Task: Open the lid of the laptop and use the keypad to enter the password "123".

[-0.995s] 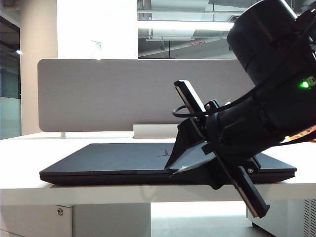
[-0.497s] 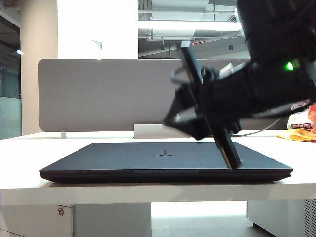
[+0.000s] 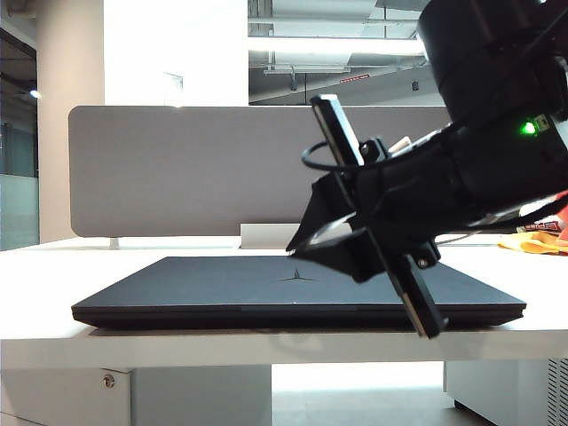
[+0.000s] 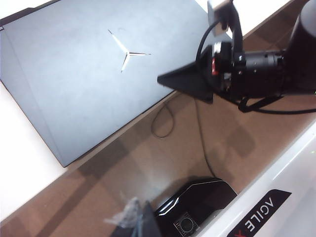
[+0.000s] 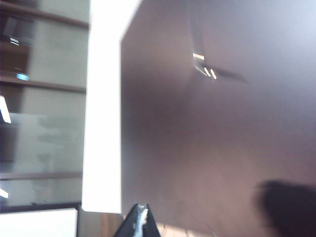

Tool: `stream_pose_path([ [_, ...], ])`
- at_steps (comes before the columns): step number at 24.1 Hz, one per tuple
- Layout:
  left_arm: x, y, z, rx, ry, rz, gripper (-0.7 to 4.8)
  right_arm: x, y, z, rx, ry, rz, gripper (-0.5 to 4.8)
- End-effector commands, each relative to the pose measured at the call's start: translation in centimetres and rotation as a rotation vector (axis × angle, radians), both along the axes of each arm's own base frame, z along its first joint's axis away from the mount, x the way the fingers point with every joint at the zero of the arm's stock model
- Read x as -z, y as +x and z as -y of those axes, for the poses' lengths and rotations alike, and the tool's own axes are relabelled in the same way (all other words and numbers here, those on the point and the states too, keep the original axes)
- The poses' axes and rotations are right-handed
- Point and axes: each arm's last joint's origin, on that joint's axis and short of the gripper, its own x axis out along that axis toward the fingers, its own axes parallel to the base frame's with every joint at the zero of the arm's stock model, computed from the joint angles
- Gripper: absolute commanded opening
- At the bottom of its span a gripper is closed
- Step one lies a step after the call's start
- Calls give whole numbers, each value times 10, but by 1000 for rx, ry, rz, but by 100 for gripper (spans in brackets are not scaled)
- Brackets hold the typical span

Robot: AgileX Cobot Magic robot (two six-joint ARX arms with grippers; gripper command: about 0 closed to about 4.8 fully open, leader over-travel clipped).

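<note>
Laptop (image 3: 297, 291) lies flat on the white desk (image 3: 133, 342), lid (image 4: 98, 64) fully down on the base. Three-pointed emblem (image 3: 297, 276) faces up near the lid's middle. Keypad not in view, shut away under the lid.

Right gripper (image 3: 306, 244) hangs just above the lid, in line with the emblem and toward the near edge, the arm slanting in from the upper right. Fingers (image 5: 139, 223) pressed together into a single wedge tip with nothing between them. The left wrist view shows the same wedge (image 4: 170, 79) poised over the laptop's near edge. No contact with the lid that I can make out.

Left gripper (image 4: 140, 222) shows only as a sliver at the frame edge, held high and well away from the laptop, off the near side of the desk. It is nearly closed.

Grey divider (image 3: 195, 169) stands behind the laptop on the far side.

Step in hand, as I judge it: the first one, opening the lid, not yet done. The closed tip looks set up as a pry point. The next move calls for bringing that tip down to the near front edge, catching under the lid's lip, then lifting in an arc toward the far side. Risk: the thin seam is easy to miss, and the tip may push the whole laptop back instead.
</note>
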Motion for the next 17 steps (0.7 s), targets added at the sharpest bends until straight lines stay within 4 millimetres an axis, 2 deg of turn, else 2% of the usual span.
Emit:
stream_pose_path([
  [1,0,0,0,4,5,7,-6,2,-5,-4,-14,9,-45,-3],
  [5,0,0,0,4,5,7,-6,5,-7,-4,-13,6,-95,10],
  [10,0,0,0,9,9,11,-6,10,-8,-2,-2,-5,-168,116],
  [17,0,0,0,9,8,12,-6,13,-8,-1,52,-13,-187,119],
])
